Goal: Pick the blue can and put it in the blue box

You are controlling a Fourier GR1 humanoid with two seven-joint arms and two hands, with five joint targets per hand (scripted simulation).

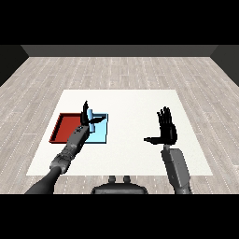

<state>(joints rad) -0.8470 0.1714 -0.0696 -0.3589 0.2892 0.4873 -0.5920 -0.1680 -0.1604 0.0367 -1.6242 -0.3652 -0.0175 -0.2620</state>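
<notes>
My left hand [87,116] reaches over the blue tray [100,135], which lies on the white table [126,107] just right of, and touching, the red tray [65,127]. The can [90,113], a pale blue cylinder, shows just beside my left fingers [85,108] above the blue tray's far edge; I cannot tell whether it rests in the tray or hangs over it. The left fingers point upward with the thumb out toward the can, and whether they curl round the can is too small to make out. My right hand [165,130] stands well apart over bare table, palm up on edge, fingers straight and spread, thumb out to the left, holding nothing. As I judge it, the can is light and rigid, with a smooth curved wall that may slide against the fingers; its thin wall could dent, so the hold belongs round the mid-body, fingers on one side and thumb opposite, axis kept upright. The table is flat, white and matte, and the trays have low rims, so the can must clear only a small lip. Beyond the table runs a pale wood-plank floor [196,79] up to a dark back wall [119,50].
</notes>
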